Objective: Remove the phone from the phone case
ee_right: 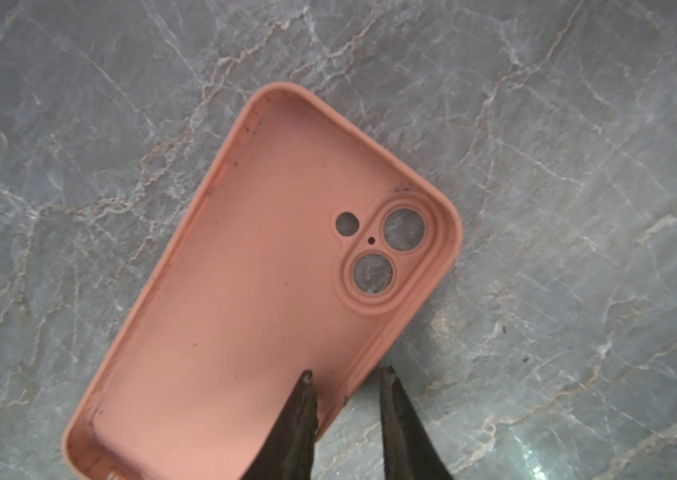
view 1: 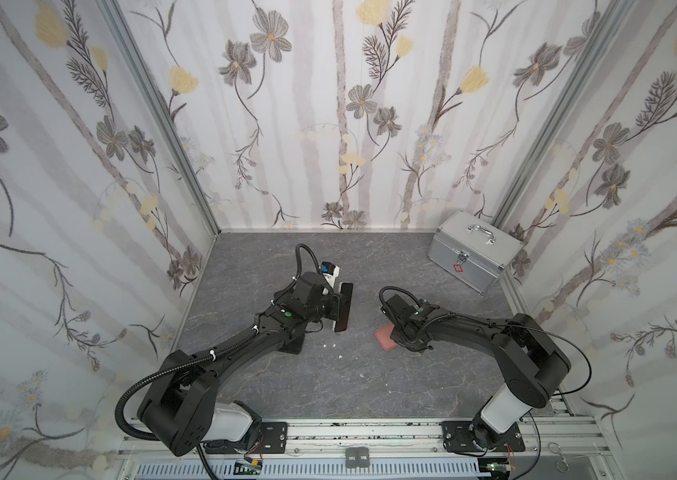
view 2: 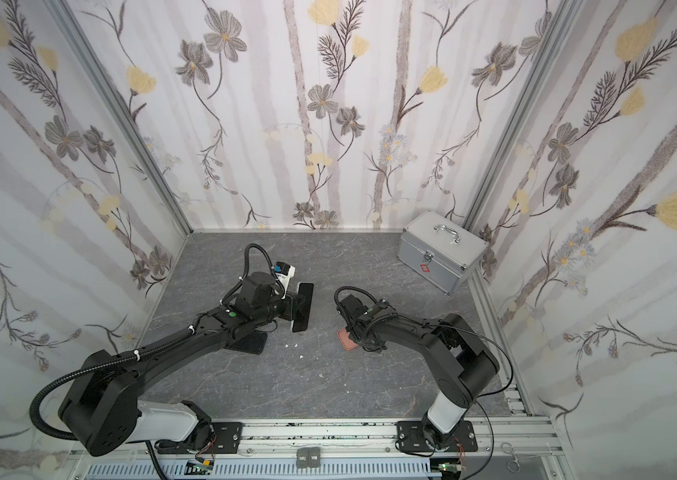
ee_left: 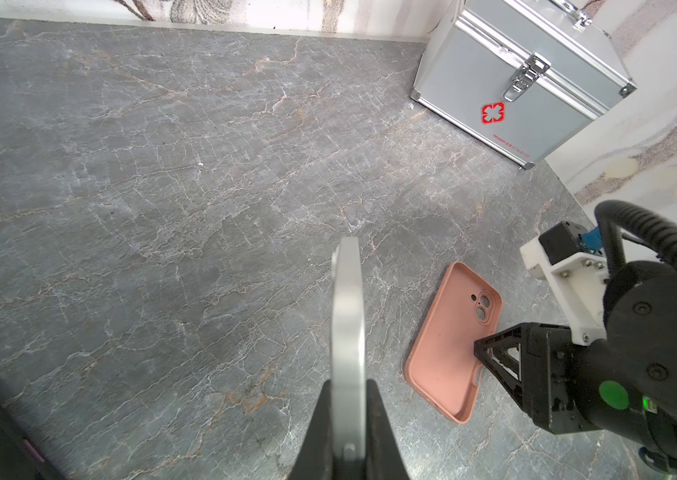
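Observation:
The phone [view 1: 344, 307] [view 2: 303, 306] is out of its case and held on edge above the table, with its dark screen turned to the right. My left gripper [ee_left: 348, 388] [view 1: 332, 308] is shut on it, and the left wrist view shows the phone's silver edge [ee_left: 347, 316] between the two fingers. The pink phone case [ee_right: 270, 270] [ee_left: 449, 345] [view 1: 386, 335] [view 2: 346, 338] lies empty on the grey table, open side up. My right gripper [ee_right: 347, 370] [view 1: 402, 332] stands over one long side wall of the case, one fingertip inside and one outside, with a gap showing.
A silver first-aid box [view 1: 474, 253] [view 2: 440, 253] [ee_left: 515, 83] stands in the back right corner. Small white crumbs [view 1: 330, 345] lie between the arms. A dark flat plate [view 1: 293, 345] sits under the left arm. Papered walls close three sides.

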